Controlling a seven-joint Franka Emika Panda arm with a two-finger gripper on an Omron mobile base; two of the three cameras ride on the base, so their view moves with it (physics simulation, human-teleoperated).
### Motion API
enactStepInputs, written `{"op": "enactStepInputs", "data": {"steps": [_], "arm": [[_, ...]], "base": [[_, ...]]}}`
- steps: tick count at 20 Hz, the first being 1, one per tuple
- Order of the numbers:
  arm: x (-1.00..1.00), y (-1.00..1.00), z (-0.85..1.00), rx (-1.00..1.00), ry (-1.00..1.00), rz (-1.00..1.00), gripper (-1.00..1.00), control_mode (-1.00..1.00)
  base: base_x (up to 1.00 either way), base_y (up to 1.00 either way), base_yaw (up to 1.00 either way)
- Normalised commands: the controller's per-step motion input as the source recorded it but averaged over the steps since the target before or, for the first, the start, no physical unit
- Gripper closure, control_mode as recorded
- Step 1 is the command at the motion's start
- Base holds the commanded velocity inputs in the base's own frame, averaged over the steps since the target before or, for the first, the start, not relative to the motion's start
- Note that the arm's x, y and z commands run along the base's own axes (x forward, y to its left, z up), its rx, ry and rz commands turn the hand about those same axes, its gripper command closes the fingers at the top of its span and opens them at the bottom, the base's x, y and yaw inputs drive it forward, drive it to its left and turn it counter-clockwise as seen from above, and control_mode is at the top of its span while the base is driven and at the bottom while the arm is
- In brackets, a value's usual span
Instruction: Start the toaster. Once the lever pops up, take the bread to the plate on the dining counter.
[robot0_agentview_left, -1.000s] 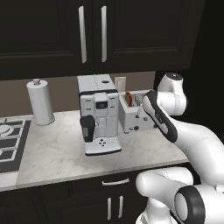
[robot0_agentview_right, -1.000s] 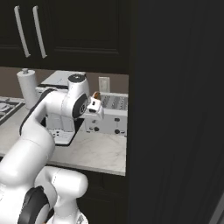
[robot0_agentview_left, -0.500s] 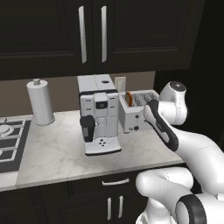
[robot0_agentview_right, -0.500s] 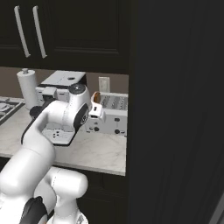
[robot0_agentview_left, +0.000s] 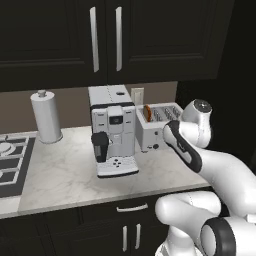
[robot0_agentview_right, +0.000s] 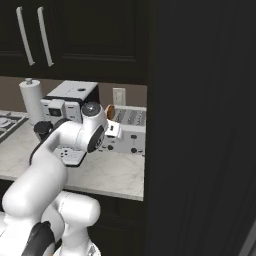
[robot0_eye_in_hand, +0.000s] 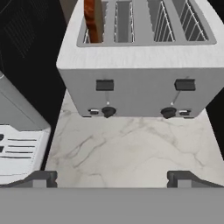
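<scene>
Bread (robot0_eye_in_hand: 93, 18) stands in the toaster's (robot0_eye_in_hand: 140, 94) leftmost slot. The gripper (robot0_eye_in_hand: 111, 178) hangs released and empty in front of the toaster, apart from it. Judging by this, carrying the bread to the plate remains undone.

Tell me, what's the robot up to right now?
Pincer open, empty, facing toaster. Bread in leftmost slot, levers up. Coffee machine beside, not blocking.
</scene>
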Motion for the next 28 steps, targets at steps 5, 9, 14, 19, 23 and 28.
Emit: {"op": "enactStepInputs", "data": {"steps": [5, 9, 14, 19, 23, 28], "arm": [[0.17, -0.03, 0.0, 0.0, 0.0, 0.0, -1.0, -1.0], [0.21, -0.03, 0.0, 0.0, 0.0, 0.0, -1.0, -1.0], [0.22, -0.02, 0.0, 0.0, 0.0, 0.0, -1.0, -1.0], [0.23, -0.01, 0.0, 0.0, 0.0, 0.0, -1.0, -1.0], [0.25, 0.0, -0.04, 0.0, 0.0, 0.0, -1.0, -1.0], [0.2, -0.01, -0.03, 0.0, 0.0, 0.0, -1.0, -1.0]], "base": [[0.0, 0.0, 0.0], [0.0, 0.0, 0.0], [0.0, 0.0, 0.0], [0.0, 0.0, 0.0], [0.0, 0.0, 0.0], [0.0, 0.0, 0.0]]}}
